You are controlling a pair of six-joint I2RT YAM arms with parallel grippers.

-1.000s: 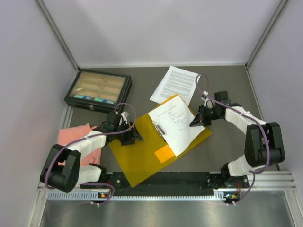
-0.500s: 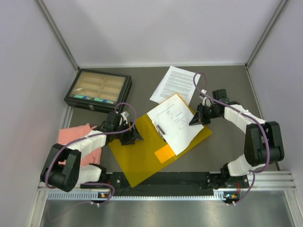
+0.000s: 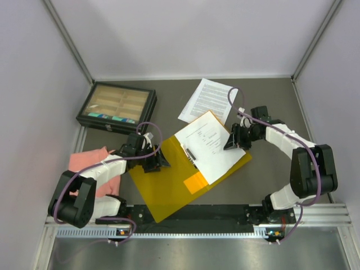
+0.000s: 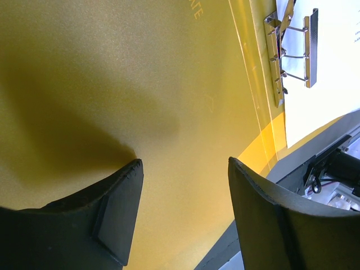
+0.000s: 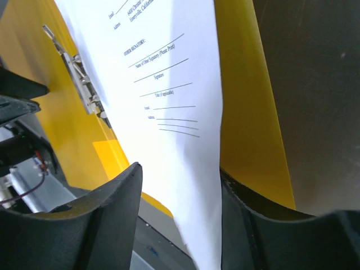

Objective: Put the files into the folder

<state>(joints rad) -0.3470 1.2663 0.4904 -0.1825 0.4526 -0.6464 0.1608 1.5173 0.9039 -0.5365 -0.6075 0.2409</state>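
The yellow folder (image 3: 163, 191) lies open on the table, with its metal clip (image 3: 190, 153) along the spine and an orange pocket (image 3: 196, 183) inside. One printed file (image 3: 211, 149) rests on its right half. A second file (image 3: 207, 101) lies on the table behind it. My right gripper (image 3: 229, 145) hangs open at the sheet's right edge; in the right wrist view the file's edge rises up between the fingers (image 5: 112, 214), over the folder (image 5: 247, 112). My left gripper (image 4: 183, 169) is open, low over the folder's left flap (image 4: 140, 84).
A black compartment box (image 3: 116, 107) stands at the back left. A pink cloth (image 3: 93, 163) lies under the left arm. Grey walls close in the table on three sides. A metal rail (image 3: 197, 228) runs along the near edge.
My right gripper has gone from shut to open, letting go of the sheet, whose right edge is still bent up off the folder. The left arm has not moved.
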